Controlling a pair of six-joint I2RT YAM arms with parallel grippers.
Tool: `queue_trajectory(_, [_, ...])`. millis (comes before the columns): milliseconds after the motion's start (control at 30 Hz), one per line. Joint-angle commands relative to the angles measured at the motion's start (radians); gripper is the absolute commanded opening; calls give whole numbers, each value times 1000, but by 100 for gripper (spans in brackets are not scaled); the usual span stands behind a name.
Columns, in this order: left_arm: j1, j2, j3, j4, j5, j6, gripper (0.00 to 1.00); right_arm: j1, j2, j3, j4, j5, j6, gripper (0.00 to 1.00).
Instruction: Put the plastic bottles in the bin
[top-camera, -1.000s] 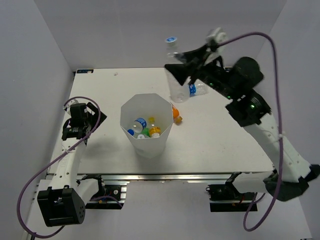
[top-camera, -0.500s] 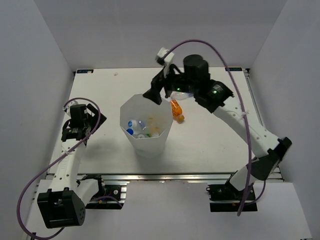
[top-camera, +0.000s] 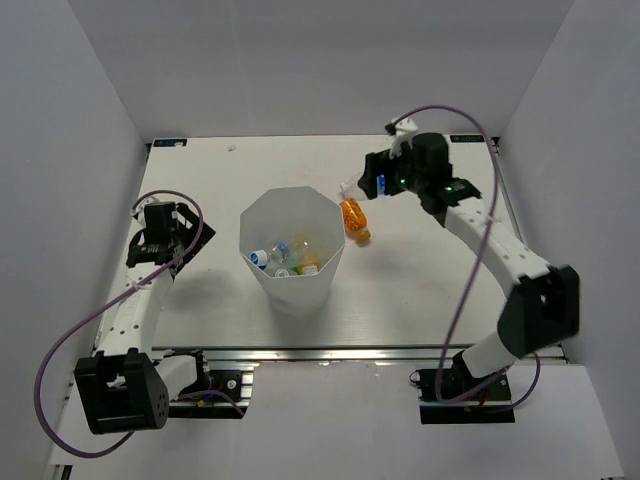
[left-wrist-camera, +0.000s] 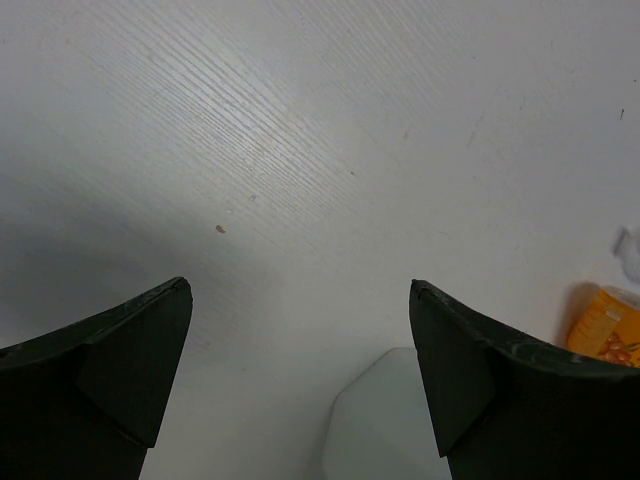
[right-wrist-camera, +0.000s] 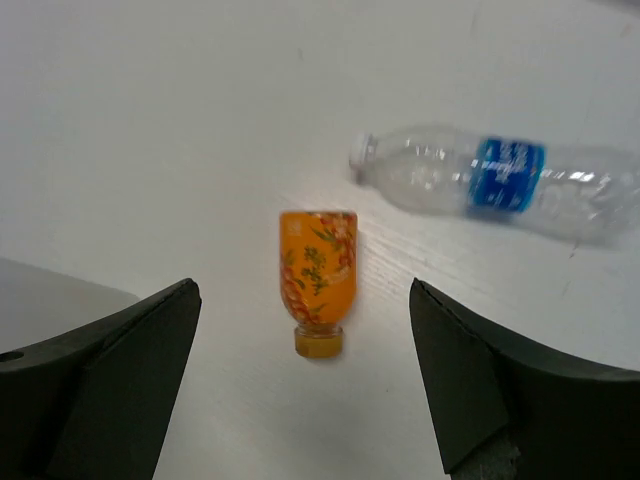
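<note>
Plainly two bottles lie outside: the orange bottle (right-wrist-camera: 318, 272) rests on the surface (right-wrist-camera: 200, 120) just beside the bin (top-camera: 262, 215), cap pointing toward the wrist, and the clear bottle (right-wrist-camera: 497, 179) lies a little beyond it, near but not touching. The binned bottles (top-camera: 285, 256) (several, mixed caps) are already inside.

The right tool (right-wrist-camera: 302, 288) hangs over the orange bottle, released and holding nothing, jaws spread wide to either side of it. I judge this bottle the next pick. Come straight down and close across the body, not the cap, because a round bottle lying flat may roll out of a sloppy pinch. Then lift high enough to clear the rim. The bin wall stands close on one side, so that side wants care.

The left tool (left-wrist-camera: 300, 288) is likewise released and empty, on the bin's other side and well apart from both loose bottles, so it blocks nothing.
</note>
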Motion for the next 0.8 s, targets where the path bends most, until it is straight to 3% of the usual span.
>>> queue_trajectory(0, [1, 10, 47, 25, 15, -10, 98, 13, 161, -4, 38, 18, -42, 89])
queue_trajectory(233, [1, 21, 47, 3, -14, -16, 98, 42, 435, 103, 49, 49, -43, 89])
queue_trajectory(433, [-1, 30, 55, -12, -45, -13, 98, 123, 565, 68, 89, 20, -47, 89])
queue_trajectory(533, [1, 35, 61, -9, -42, -13, 98, 134, 602, 77, 97, 9, -24, 75])
queue_trajectory(567, [-1, 36, 64, -12, -40, -11, 98, 134, 601, 85, 89, 13, -23, 61])
queue_trajectory(667, [1, 32, 69, -17, -43, -8, 98, 135, 509, 85, 69, 64, -23, 33])
queue_trajectory(767, [1, 15, 64, -8, -42, -5, 98, 135, 321, 79, 61, 116, -47, 28])
